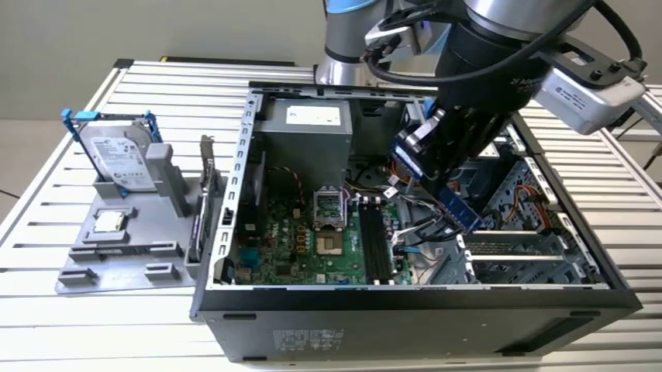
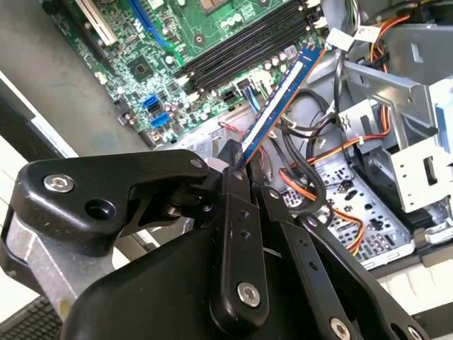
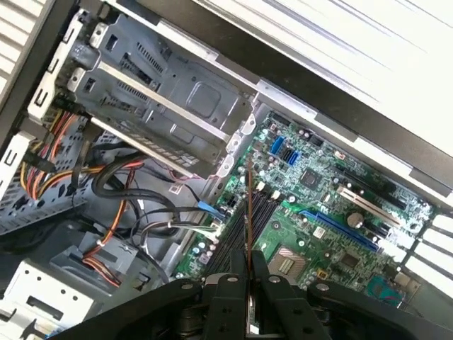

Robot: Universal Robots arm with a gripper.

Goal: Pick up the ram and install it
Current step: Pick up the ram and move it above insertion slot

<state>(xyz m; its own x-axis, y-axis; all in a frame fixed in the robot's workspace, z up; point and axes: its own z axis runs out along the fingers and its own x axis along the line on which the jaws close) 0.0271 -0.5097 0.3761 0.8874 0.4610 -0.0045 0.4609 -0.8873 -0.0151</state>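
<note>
We see a worktop [image 1: 155,77] bearing an open computer case [image 1: 414,314]. Inside it, our hand [image 2: 237,168] pinches the ram [image 2: 279,99] around its middle, tilted near the memory slots [image 1: 374,246]. Meeting them crooked, it could jam or slip.

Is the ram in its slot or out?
Out. The gripper holds the ram around its middle, in the air inside the case, clear of the black slots.
</note>
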